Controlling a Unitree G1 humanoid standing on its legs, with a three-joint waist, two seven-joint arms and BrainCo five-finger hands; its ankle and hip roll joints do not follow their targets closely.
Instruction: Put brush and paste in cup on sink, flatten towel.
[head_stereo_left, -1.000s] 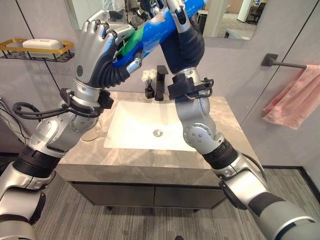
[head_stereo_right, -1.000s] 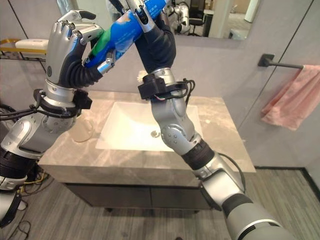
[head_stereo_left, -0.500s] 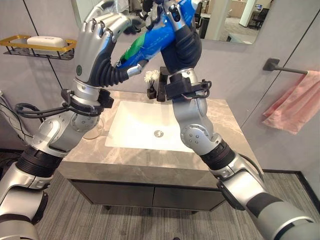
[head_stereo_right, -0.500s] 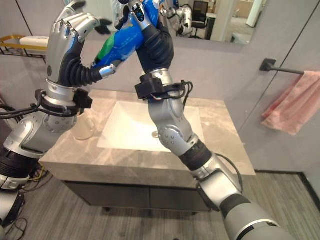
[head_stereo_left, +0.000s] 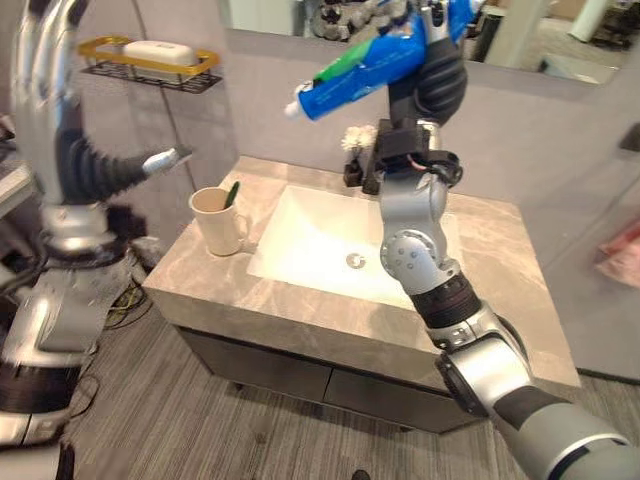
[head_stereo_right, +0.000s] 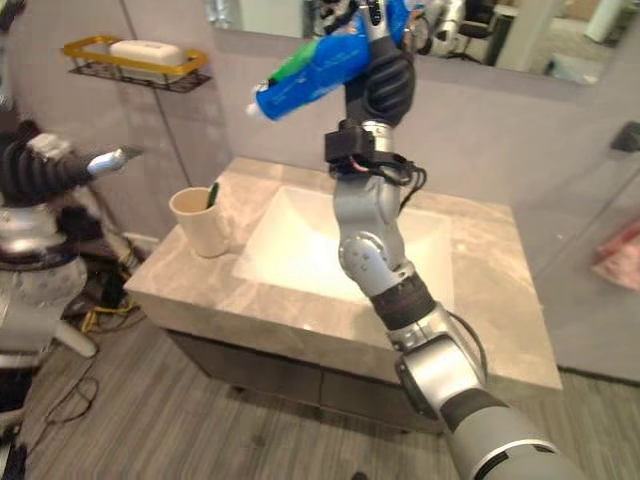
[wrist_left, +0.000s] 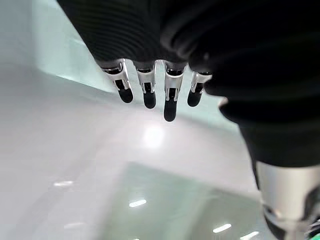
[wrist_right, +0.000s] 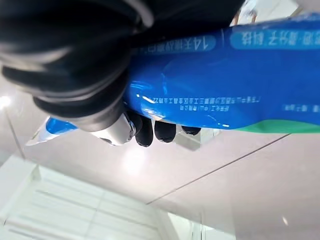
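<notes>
I have the paste tube (head_stereo_left: 375, 62) gripped in my right robot hand (head_stereo_left: 438, 70), raised high above the sink (head_stereo_left: 330, 240), cap end pointing toward the cup (head_stereo_left: 218, 220). My left robot hand (head_stereo_left: 70, 150) hangs off to the side, fingers straight and empty. The cup stands on the surface (head_stereo_left: 500, 260) left of the basin, well apart from the tube. I judge the risk is a long descent: a poor angle could knock the cup over or hit the brush (head_stereo_left: 231, 193) already in it. I count 1 tube, 1 cup, 1 brush, 1 pink towel (head_stereo_left: 622, 240).
</notes>
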